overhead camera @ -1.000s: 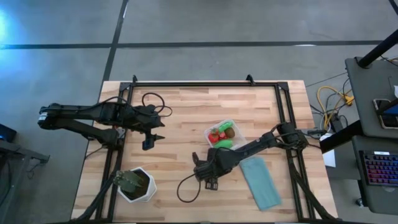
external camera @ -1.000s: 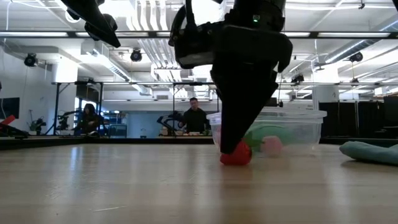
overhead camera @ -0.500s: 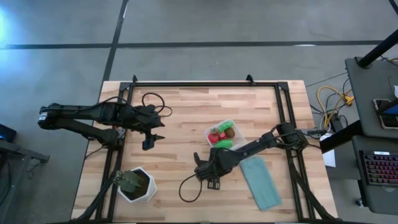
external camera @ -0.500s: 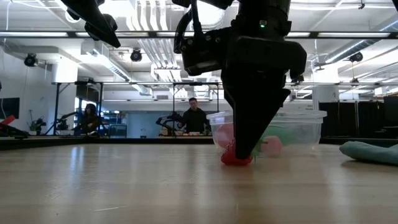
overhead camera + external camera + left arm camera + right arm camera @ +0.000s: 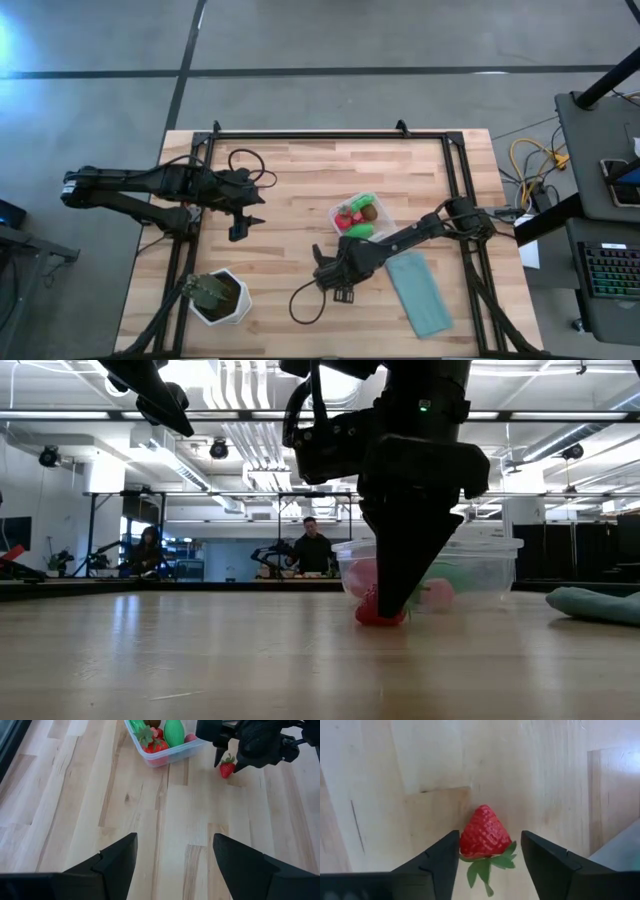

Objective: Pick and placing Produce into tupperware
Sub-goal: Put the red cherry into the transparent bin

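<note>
1. Strawberry (image 5: pixel 485 837) sits between the right tool's (image 5: pixel 489 851) fingers on the bench (image 5: pixel 420 760), one finger at its side, a sliver of gap at the other; the jaws are part closed and not yet gripping.
2. Judgement: close evenly on the widest part, keep the leafy cap clear, then lift straight up.
3. Tupperware (image 5: pixel 357 216), already holding produce (image 5: pixel 160 735), stands just beyond this tool, a short carry.
4. Left tool (image 5: pixel 250 222) waits well apart, jaws open and empty.
</note>
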Motion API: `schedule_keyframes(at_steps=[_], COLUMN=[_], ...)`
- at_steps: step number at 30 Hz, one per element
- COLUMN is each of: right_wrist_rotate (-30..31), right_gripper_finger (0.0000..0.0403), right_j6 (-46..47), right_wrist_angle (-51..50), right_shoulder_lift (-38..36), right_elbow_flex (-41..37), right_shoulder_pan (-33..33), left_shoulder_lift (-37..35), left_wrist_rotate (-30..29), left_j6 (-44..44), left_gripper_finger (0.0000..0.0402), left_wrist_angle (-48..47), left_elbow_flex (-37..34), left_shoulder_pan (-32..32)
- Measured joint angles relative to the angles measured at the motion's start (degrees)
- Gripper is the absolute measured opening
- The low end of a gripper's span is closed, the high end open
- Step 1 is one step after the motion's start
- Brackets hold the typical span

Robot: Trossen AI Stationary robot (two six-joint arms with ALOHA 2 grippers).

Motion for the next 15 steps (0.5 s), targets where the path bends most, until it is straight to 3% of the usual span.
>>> schedule_keyframes(at_steps=[9, 15], right_wrist_rotate=[0.05, -1.09], right_gripper_finger=[0.0145, 0.0143], right_j6=[1.41, 2.44], right_wrist_angle=[-0.09, -0.14], right_shoulder_lift=[0.00, -0.07], right_elbow_flex=[-0.02, 0.86], right_shoulder_pan=[-0.13, -0.13], left_shoulder_lift=[0.00, 0.00], left_wrist_rotate=[0.00, 0.01], left_j6=[0.00, 0.00], left_gripper_finger=[0.0246, 0.0246], left_wrist_angle=[-0.02, 0.00], left_elbow_flex=[0.00, 0.00], left_shoulder_pan=[0.00, 0.00])
